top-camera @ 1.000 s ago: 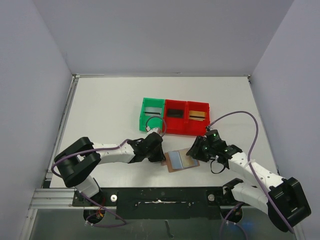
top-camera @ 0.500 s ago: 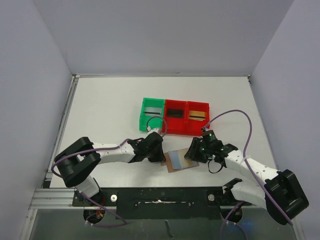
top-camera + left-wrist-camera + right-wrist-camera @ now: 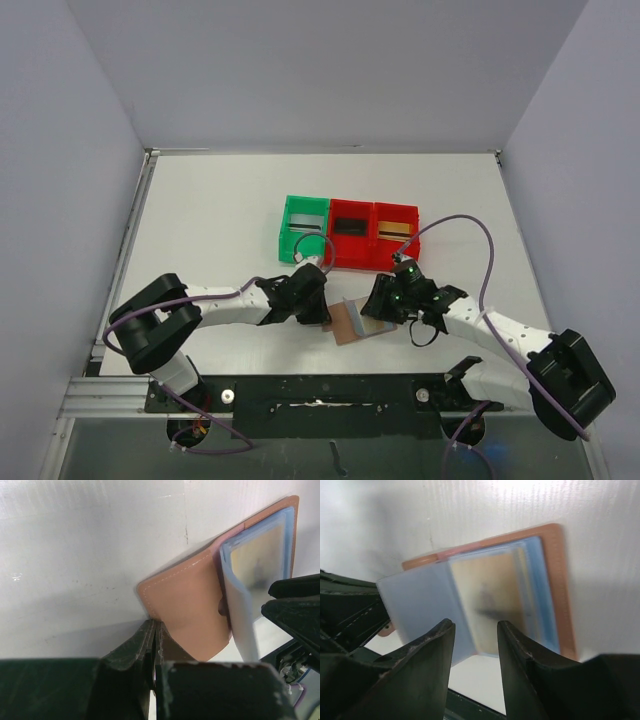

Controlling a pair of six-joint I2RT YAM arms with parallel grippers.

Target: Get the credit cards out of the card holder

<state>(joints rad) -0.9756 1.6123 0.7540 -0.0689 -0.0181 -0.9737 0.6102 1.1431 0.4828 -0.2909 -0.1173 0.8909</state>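
White table (image 3: 220, 215), open tan card holder (image 3: 347, 325), blue-lined

One green bin (image 3: 287, 240) and two red bins (image 3: 350, 256) sit mid-frame. Each holds one card (image 3: 397, 231); one card holder (image 3: 347, 324) lies below them.

Green bin (image 3: 285, 228), middle red bin (image 3: 350, 256) and right red bin (image 3: 384, 257) in a row on white table (image 3: 215, 215).

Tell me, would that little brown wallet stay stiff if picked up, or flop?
Probably floppy: the card holder bends at its fold, and a plastic sleeve stands up curved. Likely light: it looks thin, and the left gripper pins it by one corner. The glossy sleeve may be slippery.
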